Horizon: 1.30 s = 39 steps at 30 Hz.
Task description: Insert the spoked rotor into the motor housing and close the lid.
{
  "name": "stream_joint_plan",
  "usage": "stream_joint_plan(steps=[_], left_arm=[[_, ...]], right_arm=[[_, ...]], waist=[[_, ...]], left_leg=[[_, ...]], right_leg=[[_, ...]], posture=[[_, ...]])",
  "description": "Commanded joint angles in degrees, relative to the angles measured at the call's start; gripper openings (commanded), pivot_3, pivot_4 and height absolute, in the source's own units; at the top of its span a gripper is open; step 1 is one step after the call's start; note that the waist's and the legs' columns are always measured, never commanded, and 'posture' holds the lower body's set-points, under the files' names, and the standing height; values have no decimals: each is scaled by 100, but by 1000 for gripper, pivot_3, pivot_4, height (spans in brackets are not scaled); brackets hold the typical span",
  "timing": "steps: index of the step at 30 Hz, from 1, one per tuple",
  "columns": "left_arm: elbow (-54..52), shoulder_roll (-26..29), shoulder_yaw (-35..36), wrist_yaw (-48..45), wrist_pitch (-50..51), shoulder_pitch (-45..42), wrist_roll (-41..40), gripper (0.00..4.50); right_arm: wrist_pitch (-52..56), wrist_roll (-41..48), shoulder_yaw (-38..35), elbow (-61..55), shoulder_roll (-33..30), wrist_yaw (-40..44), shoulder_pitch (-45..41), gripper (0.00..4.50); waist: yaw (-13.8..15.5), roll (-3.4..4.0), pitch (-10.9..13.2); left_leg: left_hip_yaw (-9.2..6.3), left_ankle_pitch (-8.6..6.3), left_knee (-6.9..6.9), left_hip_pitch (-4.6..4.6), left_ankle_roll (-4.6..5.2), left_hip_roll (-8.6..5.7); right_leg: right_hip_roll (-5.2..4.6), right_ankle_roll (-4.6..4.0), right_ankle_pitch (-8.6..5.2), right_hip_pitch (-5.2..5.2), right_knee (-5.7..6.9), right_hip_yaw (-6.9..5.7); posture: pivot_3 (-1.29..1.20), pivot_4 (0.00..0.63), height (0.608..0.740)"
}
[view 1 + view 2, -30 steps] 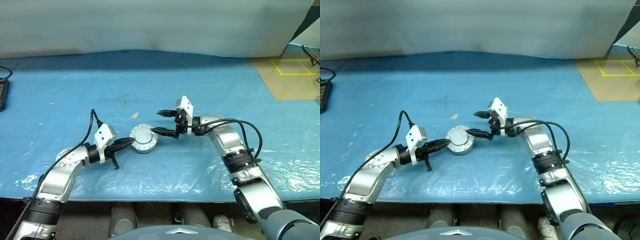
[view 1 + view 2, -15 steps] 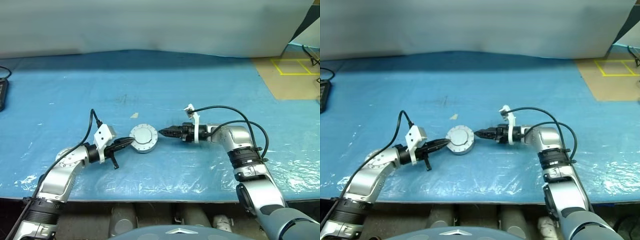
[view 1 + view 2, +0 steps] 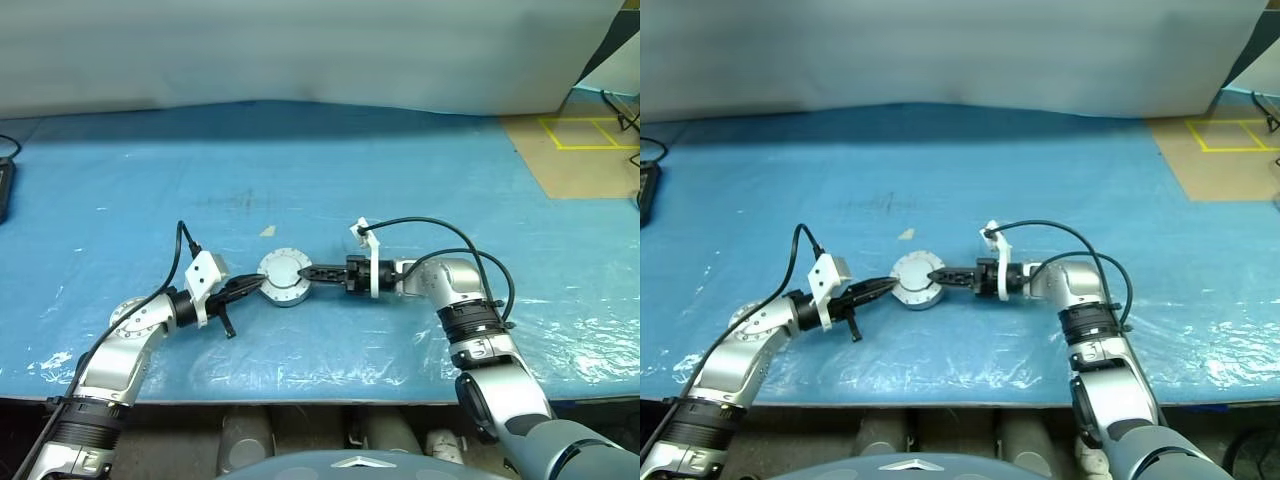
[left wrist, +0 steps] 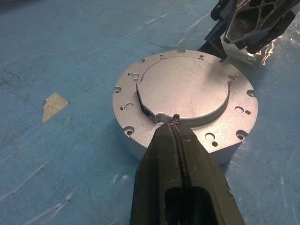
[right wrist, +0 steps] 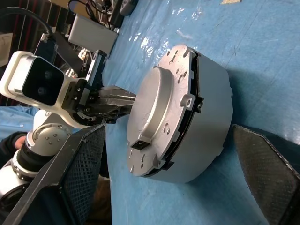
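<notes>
A: What has changed in the last second?

B: The right gripper [image 3: 303,271] has rolled over and come down toward the work. A second ago its two fingers were spread level beside the motor housing [image 3: 288,290]; now they reach in one above the other, with their tips over the right edge of the lid [image 3: 286,271].

A: And the left gripper [image 3: 258,283]?

B: It has kept its place. Its fingers are pressed together with nothing between them, and in the left wrist view their joined tip [image 4: 174,123] rests on the lid's flat outer ring, right at the step of the raised centre.

A: Is the right one gripping anything?

B: No. Its fingers stand wide apart. In the right wrist view one finger [image 5: 77,164] lies to one side of the housing [image 5: 206,117] and the other [image 5: 269,168] to the other side, so the can sits in the gap between them, touched by neither.

A: Where is the lid, then?

B: On top of the housing, smooth pale face up, directly ahead of both grippers' fingertips. From the right wrist a dark seam shows between lid [image 5: 159,108] and can.

A: And the rotor?

B: I cannot tell; the lid covers the housing's inside.

A: What does the housing stand on?

B: The blue sheet [image 3: 400,180], between the two grippers.
</notes>
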Motion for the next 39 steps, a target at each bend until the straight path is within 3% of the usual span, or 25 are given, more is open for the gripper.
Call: stream_joint_plan(steps=[1,10,20,25,30,33,39], left_arm=[[126,17,-48,32,24,105,124,0],[240,-10,-69,-1,-50,56,132,0],[313,-193,198,293,439,-17,-179,0],[273,-671,935,719,1021,-399,-1134,0],[237,-841,1197,948,1309,-523,-1399,0],[179,-976,1332,1120,1420,-558,-1554,559],[-275,-1492,1534,1414,2138,-626,-2540,2597]], right_arm=[[132,71,-24,202,47,-95,18,4081],[105,109,-17,271,14,-93,-38,1251],[0,122,-110,267,46,-182,-67,1236],[185,426,-653,422,72,-348,-235,1236],[331,808,-1301,547,102,-647,-435,1236],[421,1072,-1827,564,163,-956,-607,1236],[539,1726,-2940,560,351,-1606,-988,1236]], waist=[[-2,0,0],[9,2,-1],[11,3,-2],[15,3,0],[74,3,1],[108,1,2],[110,-2,4]], left_leg=[[0,0,0,1,0,0],[0,1,-3,3,-2,-1],[0,1,-2,7,-2,3],[0,1,5,-2,-2,-3],[0,3,8,-33,-4,-8],[-1,4,13,-82,-4,-9],[-3,12,30,-124,6,-1]], right_leg=[[0,0,0,0,0,0],[-1,0,0,3,-1,0],[-5,0,0,5,3,1],[-5,-1,1,-2,12,0],[0,-1,1,-22,0,-4],[2,1,4,-69,3,-6],[6,6,9,-116,53,-13]], posture=[[0,150,740],[0,150,740],[0,150,740],[0,150,740],[0,150,740],[0,150,740],[0,150,740]])
